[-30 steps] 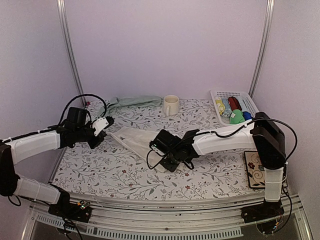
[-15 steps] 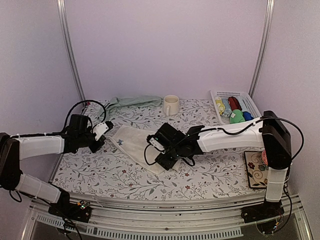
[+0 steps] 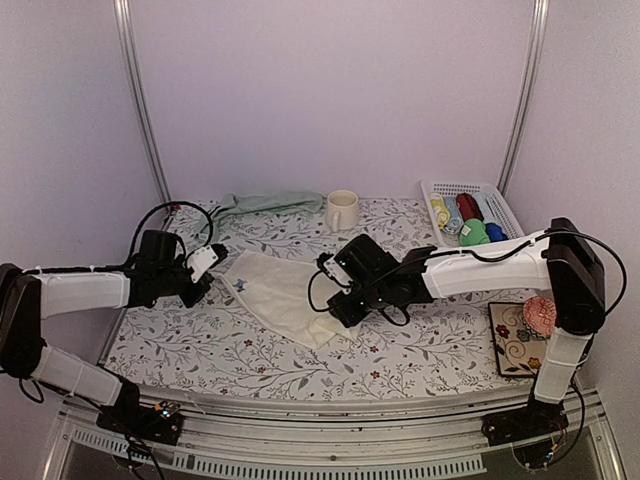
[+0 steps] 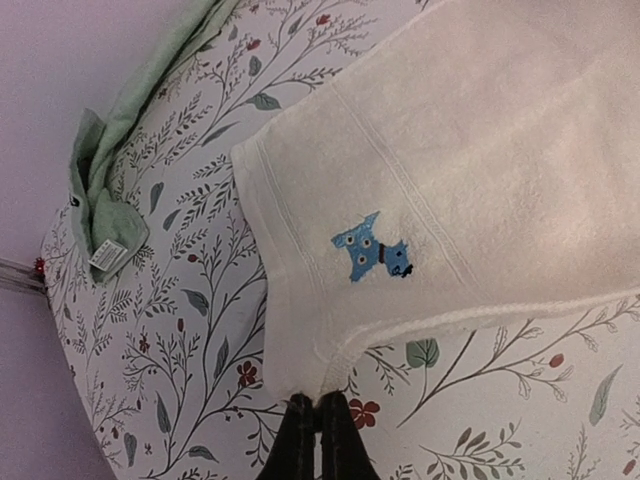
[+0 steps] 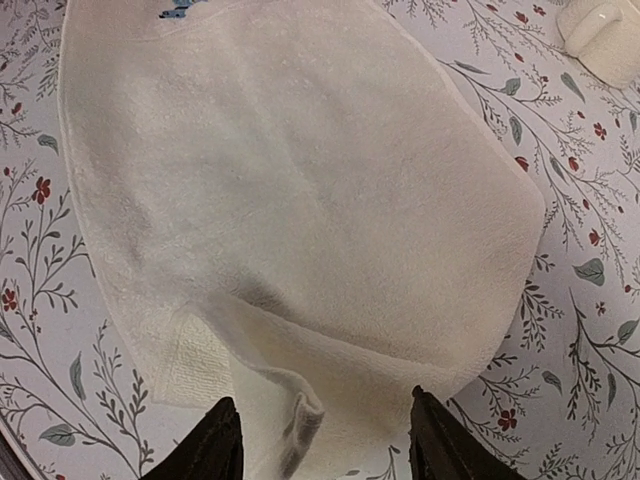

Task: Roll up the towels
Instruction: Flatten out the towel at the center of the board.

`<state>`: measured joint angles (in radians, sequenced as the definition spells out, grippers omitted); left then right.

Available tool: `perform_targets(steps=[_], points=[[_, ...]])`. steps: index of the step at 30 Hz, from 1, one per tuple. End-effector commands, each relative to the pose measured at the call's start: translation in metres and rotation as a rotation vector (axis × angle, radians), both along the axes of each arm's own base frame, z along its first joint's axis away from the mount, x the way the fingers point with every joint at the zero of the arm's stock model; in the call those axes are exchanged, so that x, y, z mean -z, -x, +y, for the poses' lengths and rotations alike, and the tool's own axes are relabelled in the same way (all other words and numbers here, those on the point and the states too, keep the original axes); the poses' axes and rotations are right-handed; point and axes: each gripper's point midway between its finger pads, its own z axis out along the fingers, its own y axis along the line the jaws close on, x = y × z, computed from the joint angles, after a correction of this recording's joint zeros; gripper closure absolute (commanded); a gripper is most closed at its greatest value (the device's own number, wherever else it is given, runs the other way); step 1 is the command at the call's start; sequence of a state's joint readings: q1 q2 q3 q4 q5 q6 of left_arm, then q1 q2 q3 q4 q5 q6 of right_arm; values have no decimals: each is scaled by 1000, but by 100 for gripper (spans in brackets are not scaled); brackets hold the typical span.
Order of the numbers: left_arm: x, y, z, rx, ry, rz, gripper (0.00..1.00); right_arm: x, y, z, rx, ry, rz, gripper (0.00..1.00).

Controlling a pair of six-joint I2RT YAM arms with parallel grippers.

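The left end effector (image 4: 318,402) is pinched fully shut on the near corner of the cream towel (image 4: 500,150); the hem narrows right into the closed fingertips. Just beyond that corner the towel carries a small blue dog mark (image 4: 372,248).

The right end effector (image 5: 322,400) stands wide, its two dark fingers (image 5: 215,445) well apart and gripping nothing. It hovers over the opposite end of the same towel. There a flap of cloth is folded back on itself, and a thicker bunched strip lies between the fingers.

The cream towel lies spread mostly flat on the flower-patterned counter (image 3: 220,340), between the two arms near the middle. Its marked end points to the left arm and its folded end to the right.

Further back, the pale sage green towel (image 3: 265,203) lies crumpled in a long strip along the back wall on the left side, a small label showing at one end in the left wrist view. A cream mug (image 3: 341,210) stands just right of it. A white basket (image 3: 450,187) of coloured rolled items sits at the back right corner.
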<state>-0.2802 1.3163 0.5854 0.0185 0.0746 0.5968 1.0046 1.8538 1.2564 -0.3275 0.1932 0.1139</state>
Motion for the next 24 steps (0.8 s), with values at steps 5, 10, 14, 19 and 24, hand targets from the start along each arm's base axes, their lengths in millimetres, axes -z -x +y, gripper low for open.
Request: perform_targets(steps=[5,10,14,19,24], points=[[6,1,0,-2,21,11,100,0,1,11,-13,-67,24,58],[8,1,-1,1,22,16,100,10,3,12,-24,-50,52,57],[9,2,-2,5,25,21,100,16,-1,8,-8,-33,55,58],[8,2,-3,10,32,25,100,19,-6,3,20,-27,54,60],[9,3,-3,11,34,29,100,22,-7,4,12,-32,65,74]])
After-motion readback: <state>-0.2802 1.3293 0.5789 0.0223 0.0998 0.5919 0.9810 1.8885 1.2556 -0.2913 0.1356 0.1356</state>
